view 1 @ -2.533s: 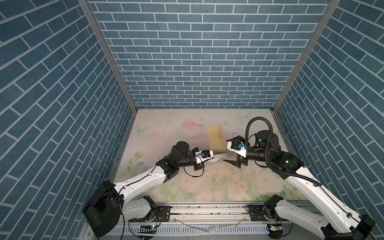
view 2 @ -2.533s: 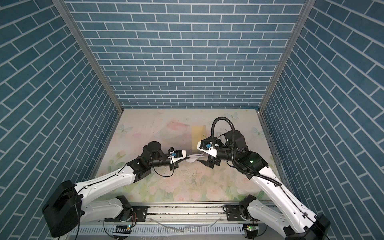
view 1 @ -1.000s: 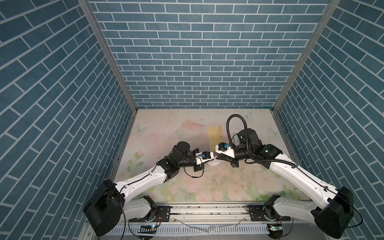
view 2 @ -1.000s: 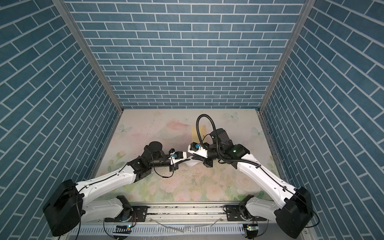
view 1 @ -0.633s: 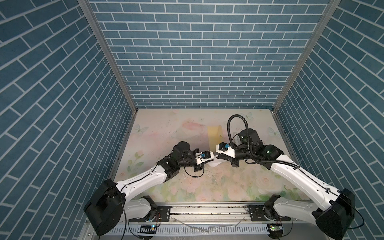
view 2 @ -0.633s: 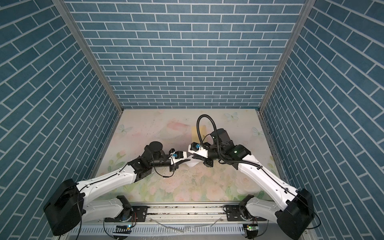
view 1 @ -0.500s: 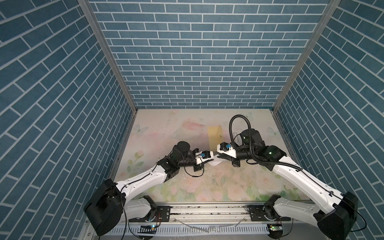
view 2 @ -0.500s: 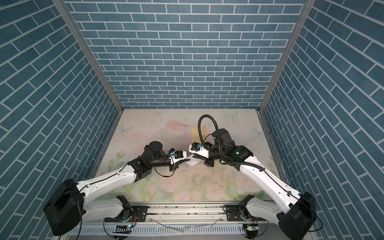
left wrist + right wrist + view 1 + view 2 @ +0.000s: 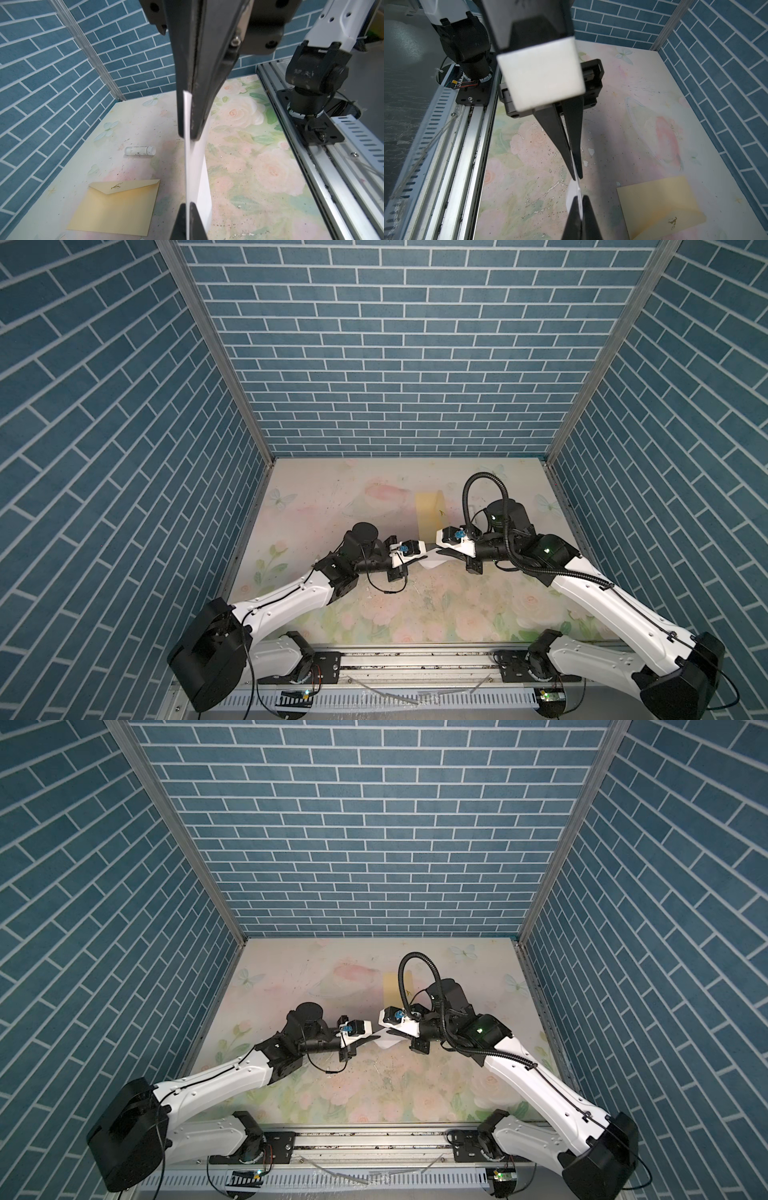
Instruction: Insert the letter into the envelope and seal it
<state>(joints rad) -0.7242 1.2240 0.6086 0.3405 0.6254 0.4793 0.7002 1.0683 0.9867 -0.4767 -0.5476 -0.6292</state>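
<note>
The letter (image 9: 430, 562) (image 9: 384, 1042) is a folded white sheet and hangs above the mat at mid-table. My left gripper (image 9: 423, 558) (image 9: 188, 204) is shut on one end of it. My right gripper (image 9: 437, 551) (image 9: 580, 197) is shut on the other end, tip to tip with the left. Both wrist views show the letter (image 9: 197, 166) (image 9: 572, 191) edge-on between the fingers. The yellow envelope (image 9: 428, 510) (image 9: 392, 988) (image 9: 116, 205) (image 9: 658, 203) lies flat behind the grippers with its flap folded down.
A small white glue stick (image 9: 140, 151) lies on the floral mat (image 9: 332, 497) beyond the envelope, towards the right wall; the top views do not show it. Blue brick walls close three sides. The aluminium rail (image 9: 415, 664) with the arm bases runs along the front.
The right gripper came across from the right to the letter held by the left gripper and shut on its free end. It has since drawn back slightly to the right.
</note>
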